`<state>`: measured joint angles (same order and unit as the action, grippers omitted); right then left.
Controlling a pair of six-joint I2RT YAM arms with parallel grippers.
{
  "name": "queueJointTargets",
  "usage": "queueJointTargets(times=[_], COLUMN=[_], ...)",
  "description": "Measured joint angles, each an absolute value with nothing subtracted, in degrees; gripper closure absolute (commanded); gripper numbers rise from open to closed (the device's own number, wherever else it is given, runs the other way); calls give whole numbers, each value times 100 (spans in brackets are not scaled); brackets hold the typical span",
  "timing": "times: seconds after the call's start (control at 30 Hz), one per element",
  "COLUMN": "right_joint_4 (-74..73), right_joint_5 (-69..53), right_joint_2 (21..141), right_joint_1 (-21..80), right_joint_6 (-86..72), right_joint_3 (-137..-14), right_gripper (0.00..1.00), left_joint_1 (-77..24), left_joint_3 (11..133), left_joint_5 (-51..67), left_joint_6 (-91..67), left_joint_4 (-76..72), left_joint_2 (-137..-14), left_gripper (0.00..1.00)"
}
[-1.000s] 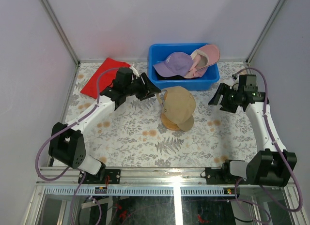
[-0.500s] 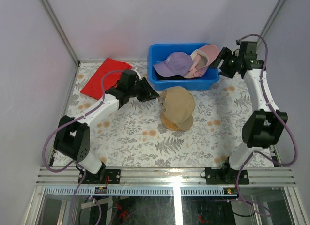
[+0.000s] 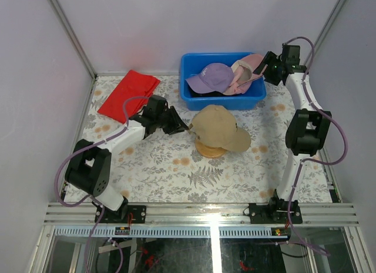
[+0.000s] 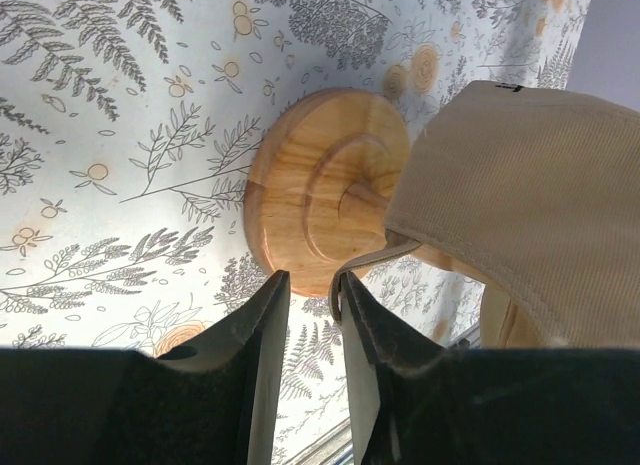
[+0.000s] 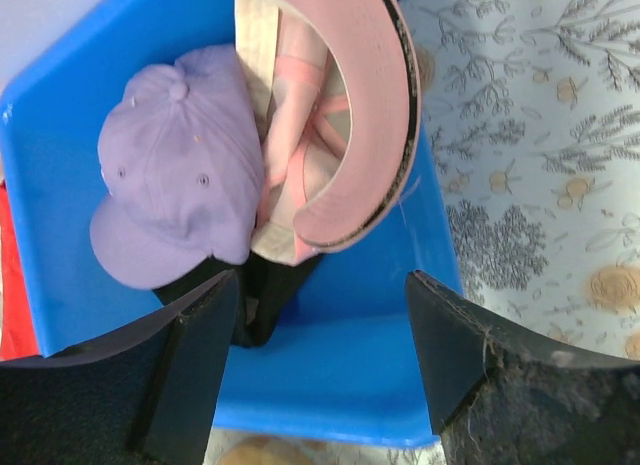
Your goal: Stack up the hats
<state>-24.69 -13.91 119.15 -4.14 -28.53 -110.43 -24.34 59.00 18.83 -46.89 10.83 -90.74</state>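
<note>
The tan hat point(image 3: 218, 125) sits on top of the wooden stand point(image 4: 320, 190) in the middle of the tabletop point(image 3: 158, 167). Its brim points to the right and toward the front edge. The left tool point(image 4: 310, 280) is well above the tabletop, at the back of the tan hat. Its two fingers are close together with only a thin gap. The hat's thin back strap point(image 4: 372, 257) reaches the tip of one finger. I cannot tell if the strap is pinched.

The other three hats are in the blue bin point(image 3: 187, 73) at the back. The purple hat point(image 5: 175, 175) lies on the left side. The pink hat point(image 5: 350, 115) lies next to it with its inside showing, and its brim hangs over the right rim. The black hat point(image 5: 270, 295) peeks out from under them both. The right tool point(image 5: 320, 285) hangs over the bin near the pink hat. Its fingers are wide apart and hold nothing.

A red cloth point(image 3: 128, 94) lies flat at the back left.
</note>
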Motion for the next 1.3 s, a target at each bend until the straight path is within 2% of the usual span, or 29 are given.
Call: queueJointTargets(times=[0.13, 0.3, 0.47, 0.53, 0.57, 0.6, 0.67, 0.73, 0.97, 1.17, 1.3], right_joint_4=[-2228, -2106, -2025, -2016, -1984, -1981, -1984, -1986, -1925, -1660, -1466], right_joint_5=[-1306, -1251, -1245, -1227, -1199, -1190, -1168, -1179, -1212, -1286, -1417], right_joint_2=[12250, 12958, 13463, 13598, 13633, 13649, 13664, 13668, 13467, 12348, 11594], right_joint_1=[-414, -414, -412, -414, -414, -416, -423, -423, -412, -401, -392], right_joint_6=[-2919, -2980, -3022, -3022, -3028, -3039, -3048, -3070, -2884, -2534, -2292], right_joint_3=[-11340, -12226, -12733, -12809, -12840, -12849, -12849, -12849, -12613, -11699, -11570], right_gripper=[28, 37, 41, 52, 68, 80, 93, 100, 100, 100, 100], left_joint_1=[-2434, -2434, -2432, -2434, -2432, -2434, -2432, -2423, -2224, -1955, -1671], left_joint_3=[5817, 5712, 5706, 5706, 5706, 5706, 5706, 5743, 6173, 6407, 6464], left_joint_5=[1817, 1747, 1636, 1601, 1588, 1579, 1553, 1544, 1656, 1865, 1977], left_joint_6=[-4694, -4777, -4838, -4853, -4864, -4882, -4917, -4947, -5227, -5540, -5671], left_joint_4=[1083, 1094, 1129, 1149, 1168, 1190, 1284, 1391, 1544, 1549, 1605], left_joint_2=[-8980, -8589, -8213, -8143, -8134, -8132, -8132, -8132, -8097, -7867, -7673], left_gripper=[66, 53, 49, 46, 45, 44, 42, 40, 37, 34, 34])
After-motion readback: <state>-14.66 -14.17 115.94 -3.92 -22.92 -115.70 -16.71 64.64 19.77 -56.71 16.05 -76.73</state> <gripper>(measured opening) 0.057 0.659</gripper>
